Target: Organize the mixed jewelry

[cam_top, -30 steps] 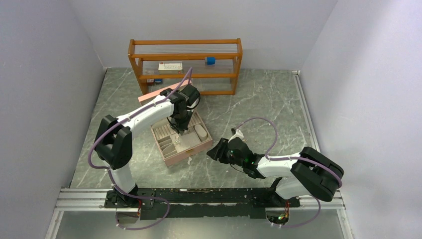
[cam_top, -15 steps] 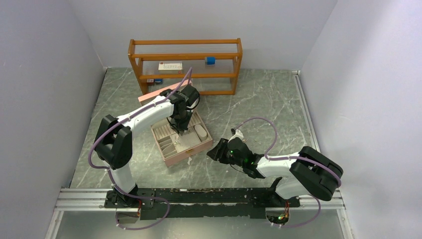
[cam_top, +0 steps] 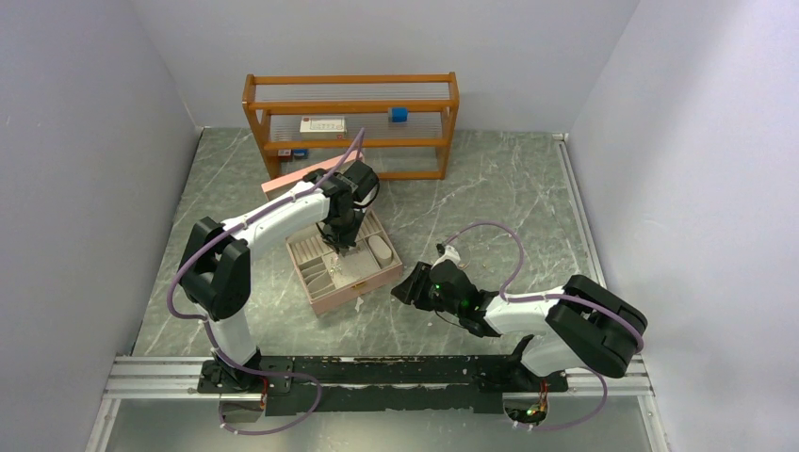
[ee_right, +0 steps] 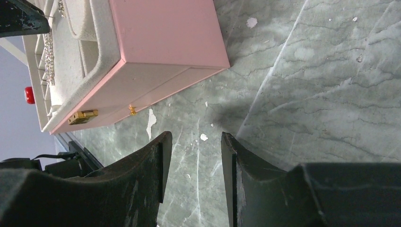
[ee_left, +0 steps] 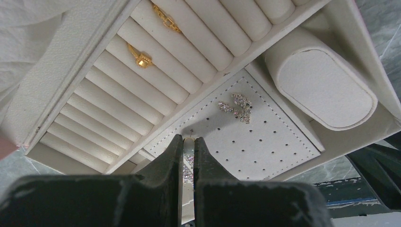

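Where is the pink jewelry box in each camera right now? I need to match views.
Top external: pink jewelry box, left of centre.
Left wrist: its cream interior fills the frame, behind the left tool pinching a sparkly earring.
Right wrist: upper left, pink outer wall toward the camera.
Shared landmark: the oval cream cushion inside the box, in all three views.

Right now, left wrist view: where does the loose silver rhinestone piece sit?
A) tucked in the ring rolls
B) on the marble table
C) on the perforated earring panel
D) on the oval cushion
C: the silver rhinestone piece lies on the perforated panel. It is apart from the gold ring tucked in the ring rolls and from the oval cushion.
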Controlling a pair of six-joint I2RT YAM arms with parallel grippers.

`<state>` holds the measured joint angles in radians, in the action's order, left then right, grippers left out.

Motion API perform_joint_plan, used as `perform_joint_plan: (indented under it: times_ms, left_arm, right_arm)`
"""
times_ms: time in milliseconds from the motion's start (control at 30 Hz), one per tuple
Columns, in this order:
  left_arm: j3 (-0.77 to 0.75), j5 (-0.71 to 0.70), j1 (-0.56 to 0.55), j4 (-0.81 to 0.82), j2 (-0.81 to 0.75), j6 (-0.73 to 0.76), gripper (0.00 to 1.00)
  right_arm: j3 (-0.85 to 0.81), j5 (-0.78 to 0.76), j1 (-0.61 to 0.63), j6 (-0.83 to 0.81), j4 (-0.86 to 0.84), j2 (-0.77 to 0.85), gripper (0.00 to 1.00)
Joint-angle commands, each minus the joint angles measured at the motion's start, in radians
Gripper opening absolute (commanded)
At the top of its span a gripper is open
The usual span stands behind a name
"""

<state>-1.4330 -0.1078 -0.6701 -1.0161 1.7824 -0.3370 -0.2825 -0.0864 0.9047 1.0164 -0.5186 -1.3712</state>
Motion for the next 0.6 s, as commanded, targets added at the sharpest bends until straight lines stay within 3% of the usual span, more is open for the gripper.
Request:
perform_joint_plan:
  times_ms: [0,567]
  left_arm:
    - [-0.007,-0.03,0.003,-0.013,-0.007,0.009,0.05]
    - [0.001,0.02,0.003,-0.005,-0.018,0.02,0.05]
  right_arm:
    - [-0.02,-0.014,0.005,-0.006,-0.023,-0.004,0.47]
    - [-0.024,-0.007,0.006,-0.002,-0.025,-0.014,0.47]
